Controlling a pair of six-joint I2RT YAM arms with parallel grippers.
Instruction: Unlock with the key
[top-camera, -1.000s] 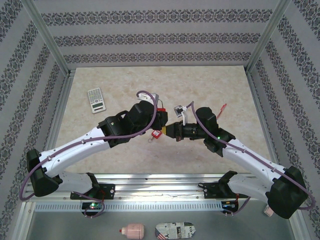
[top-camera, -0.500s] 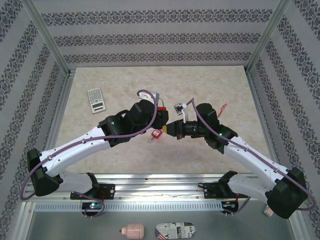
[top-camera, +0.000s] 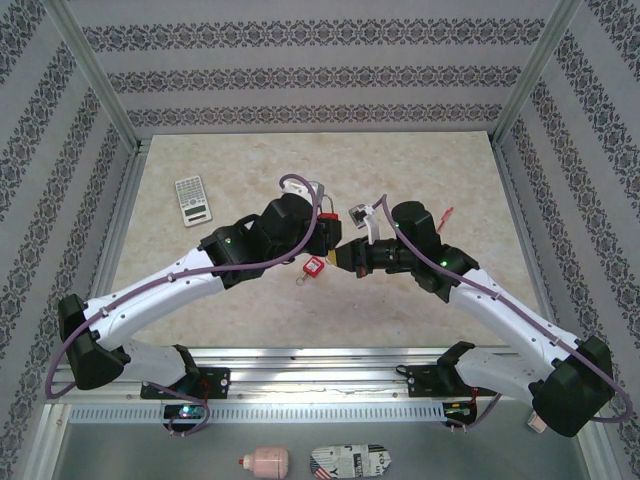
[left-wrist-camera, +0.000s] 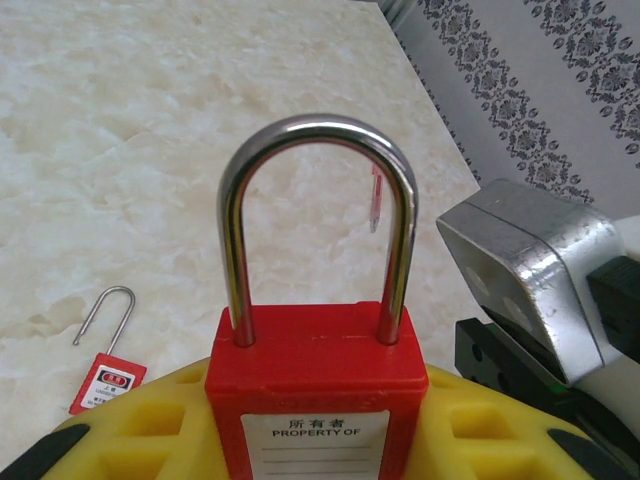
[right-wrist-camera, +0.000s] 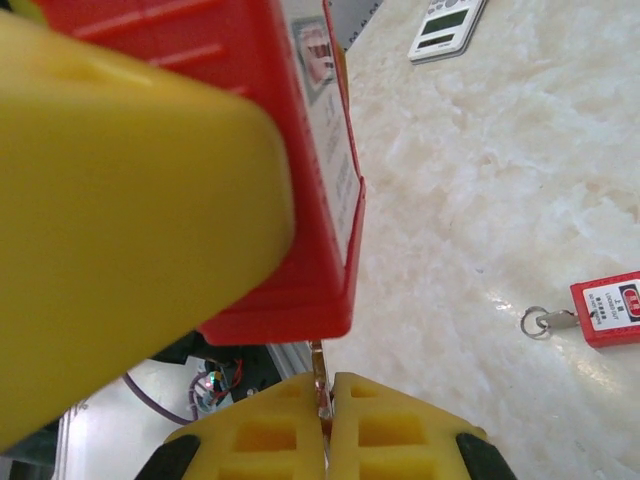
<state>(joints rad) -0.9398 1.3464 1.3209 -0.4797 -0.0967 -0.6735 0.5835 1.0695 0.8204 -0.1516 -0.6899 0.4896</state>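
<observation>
Above the surface (top-camera: 300, 170), I am gripping the red padlock (left-wrist-camera: 315, 370) in my left end effector (left-wrist-camera: 312, 425) and pinching the key (right-wrist-camera: 320, 375) in my right end effector (right-wrist-camera: 327, 425), its tip meeting the padlock's underside.

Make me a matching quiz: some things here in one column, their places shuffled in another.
1. large red padlock with steel shackle
2. small red padlock
3. grey-white calculator
4. thin metal key

A. far left of the stone-patterned table
B. pinched in the right gripper
C. held by the left gripper
D. on the table, near its middle

Pairs: 1-C, 2-D, 3-A, 4-B
</observation>
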